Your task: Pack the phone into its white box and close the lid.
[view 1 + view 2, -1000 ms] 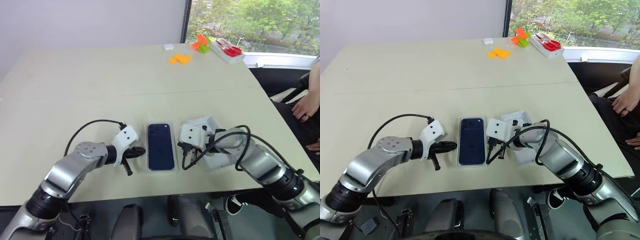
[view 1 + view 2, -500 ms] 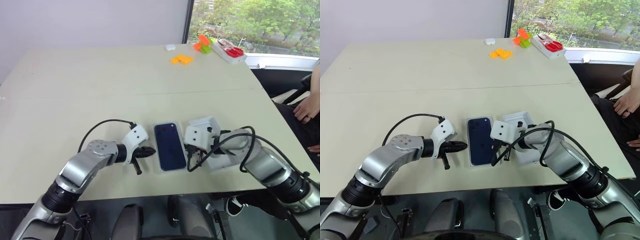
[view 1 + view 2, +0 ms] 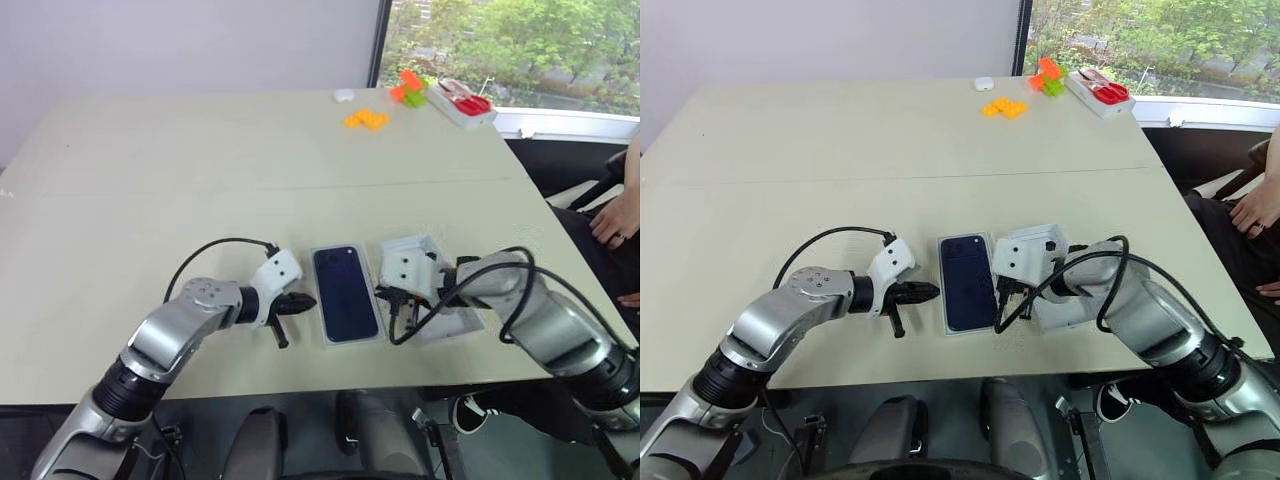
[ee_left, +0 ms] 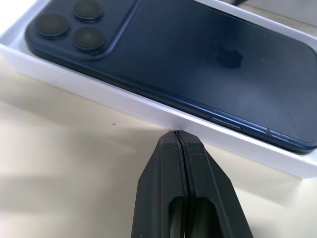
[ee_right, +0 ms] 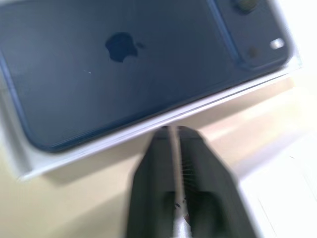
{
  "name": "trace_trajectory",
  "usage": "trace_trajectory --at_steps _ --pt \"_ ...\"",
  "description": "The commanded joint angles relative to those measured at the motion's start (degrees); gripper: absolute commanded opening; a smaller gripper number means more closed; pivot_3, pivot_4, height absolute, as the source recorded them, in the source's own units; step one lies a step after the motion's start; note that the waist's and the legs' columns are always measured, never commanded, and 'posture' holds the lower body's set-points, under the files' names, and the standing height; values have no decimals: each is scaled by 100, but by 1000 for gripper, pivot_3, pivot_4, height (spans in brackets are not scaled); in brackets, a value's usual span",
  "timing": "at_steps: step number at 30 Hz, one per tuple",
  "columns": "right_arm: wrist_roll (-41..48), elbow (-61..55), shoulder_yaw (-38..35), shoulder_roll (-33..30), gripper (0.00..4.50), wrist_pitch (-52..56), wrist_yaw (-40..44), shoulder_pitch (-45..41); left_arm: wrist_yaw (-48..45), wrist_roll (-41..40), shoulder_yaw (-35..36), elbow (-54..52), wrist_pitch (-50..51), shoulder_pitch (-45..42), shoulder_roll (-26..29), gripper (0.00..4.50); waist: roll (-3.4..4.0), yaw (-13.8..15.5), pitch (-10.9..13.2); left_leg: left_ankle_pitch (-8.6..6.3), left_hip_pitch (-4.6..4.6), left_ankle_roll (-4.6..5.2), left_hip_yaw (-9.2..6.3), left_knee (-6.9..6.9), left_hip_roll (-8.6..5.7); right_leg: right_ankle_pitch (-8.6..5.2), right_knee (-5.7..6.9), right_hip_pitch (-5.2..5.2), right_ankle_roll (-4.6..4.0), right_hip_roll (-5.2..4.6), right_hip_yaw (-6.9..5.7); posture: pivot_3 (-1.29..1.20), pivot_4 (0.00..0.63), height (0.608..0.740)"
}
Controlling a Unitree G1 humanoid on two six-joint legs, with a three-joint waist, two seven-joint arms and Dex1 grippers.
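The phone [image 3: 345,292], dark navy and back side up, lies inside the white box [image 4: 148,111] near the table's front edge. My left gripper [image 3: 306,300] is shut, its tip [image 4: 176,134] right at the box's left long wall. On the box's other side my right gripper [image 3: 398,308] hovers just off the right wall [image 5: 172,130]; a thin slit shows between its fingers and nothing is in it. A white tray, probably the lid [image 3: 456,322], lies open side up under my right arm, mostly hidden.
Far back right are orange blocks [image 3: 362,119], orange and green blocks [image 3: 405,88], a red-and-white tray [image 3: 462,102] and a small white object [image 3: 343,95]. A person's hand [image 3: 612,225] rests beyond the table's right edge. The table's front edge runs just below both grippers.
The camera has shifted. My left gripper moved right with the box's left wall. My right gripper drew slightly up and away from the right wall, and its fingers parted a little.
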Motion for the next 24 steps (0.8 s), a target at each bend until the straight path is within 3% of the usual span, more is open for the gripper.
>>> trace_trajectory --at_steps 1,3,10,15,18,24 --pt "430 -349 -614 49 2425 324 24 -89 134 -4 282 -104 -32 15 -45 0 0 1 0 0 0 0 -1 0 1 0 0 0 0 1 -1 0 150 734" --pt "691 -372 -918 189 3410 839 -103 -95 203 -10 341 -102 -28 27 -99 0 -1 5 0 0 0 0 -3 0 1 0 1 0 0 1 -1 0 150 734" --pt "1275 -252 -1607 1163 3410 4067 -1043 -502 -67 -438 805 -587 -214 324 -2 0 1 -7 -1 0 -1 0 -7 0 6 14 4 -2 -21 0 0 0 150 734" --pt "1674 77 -1874 1333 3410 4265 -1892 -366 -491 -695 1380 -862 -755 627 265 0 1 9 -2 0 -3 0 -6 0 4 12 5 -1 -24 0 -5 0 150 734" --pt "1920 191 -1872 1330 3410 4265 -2455 -282 -908 -711 1463 -979 -1261 788 517 0 1 2 -2 0 -4 0 -2 -1 3 11 -1 -1 -25 -1 -3 0 150 734" --pt "2852 417 -2024 1373 3410 4265 -3496 -243 -1502 -1188 1466 -1141 -1278 850 769 0 1 -7 -2 0 -6 0 3 -1 1 -2 -8 1 -7 -3 0 0 150 734"
